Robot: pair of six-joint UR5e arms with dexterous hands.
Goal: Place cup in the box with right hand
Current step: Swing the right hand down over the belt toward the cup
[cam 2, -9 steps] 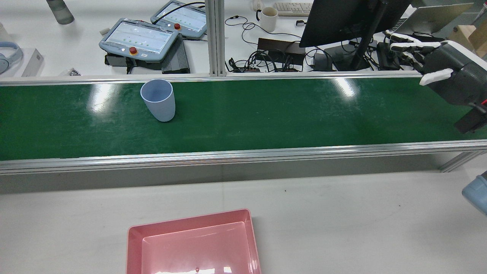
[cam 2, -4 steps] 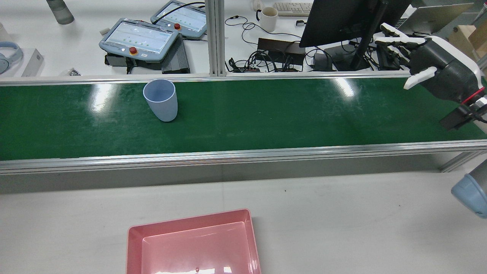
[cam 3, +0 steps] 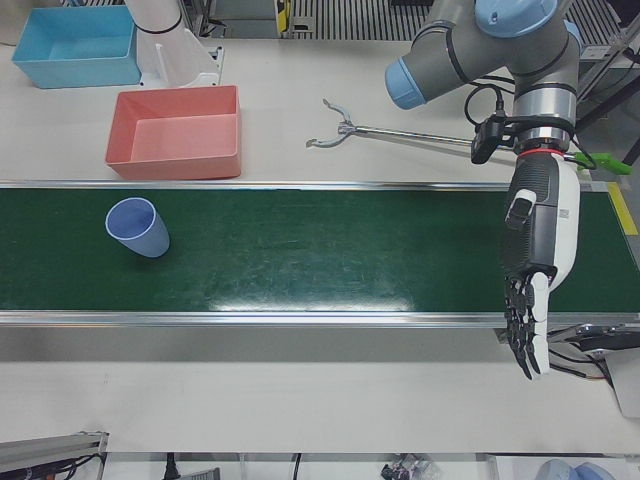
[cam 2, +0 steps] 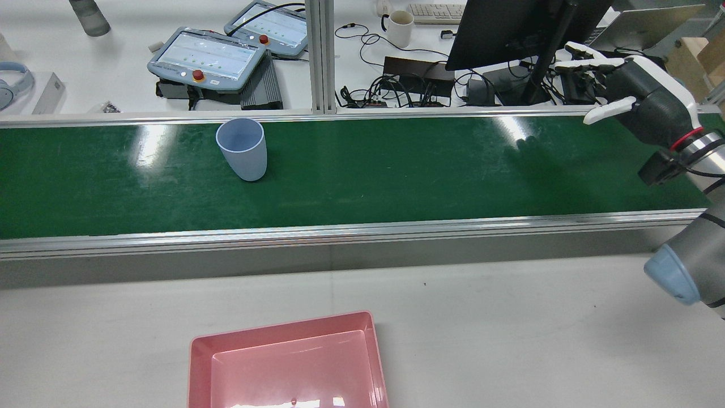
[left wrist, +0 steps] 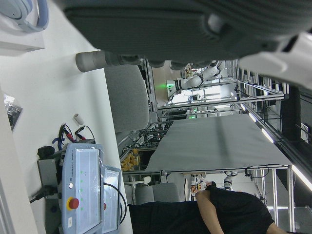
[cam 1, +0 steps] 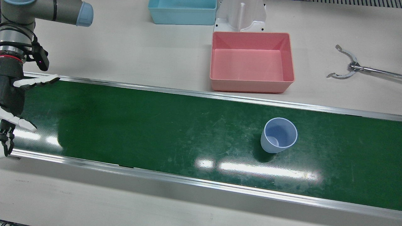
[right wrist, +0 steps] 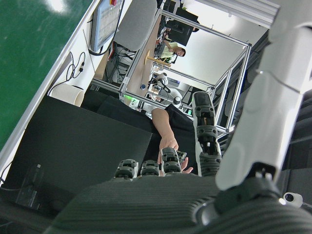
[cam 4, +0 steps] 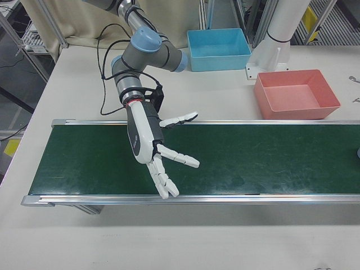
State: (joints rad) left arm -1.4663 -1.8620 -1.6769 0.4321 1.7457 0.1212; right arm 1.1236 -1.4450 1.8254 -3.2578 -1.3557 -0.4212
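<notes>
- the pale blue plastic cup (cam 1: 279,135) stands upright on the long green conveyor belt (cam 1: 157,125), open mouth up and nothing visible inside it; in the rear view it sits on the far half of the belt, close to the far aluminium rail.
- the shallow pink rectangular plastic box (cam 1: 252,61) rests on the white table (cam 1: 125,53) beside the belt, well apart from the cup, with the belt's aluminium rail between them; it looks empty.
- the right hand (cam 4: 152,147), a grey and white many-fingered hand, hangs over the end of the belt far from the cup; its fingers (cam 4: 166,183) are stretched out and spread apart, the thumb stuck out to the side, and it holds nothing.
- in the rear view the right hand (cam 2: 628,96) sits at the right edge over the belt's far rail, its fingertips towards the cluttered desk beyond.
- the left hand (cam 3: 537,260) shows in the left-front view, hanging over the other end of the belt with fingers (cam 3: 527,330) pointing down past the near rail; they are extended, close side by side, and grip nothing.
- a light blue plastic bin (cam 1: 182,11) stands on the table beyond the pink box, next to a white arm pedestal (cam 1: 241,15).
- a metal grabber tool with a curved claw (cam 1: 348,66) lies on the table to the side of the pink box.
- two grey teach pendants with red buttons (cam 2: 207,55) and a white mug (cam 2: 399,27) sit on the desk past the belt.
</notes>
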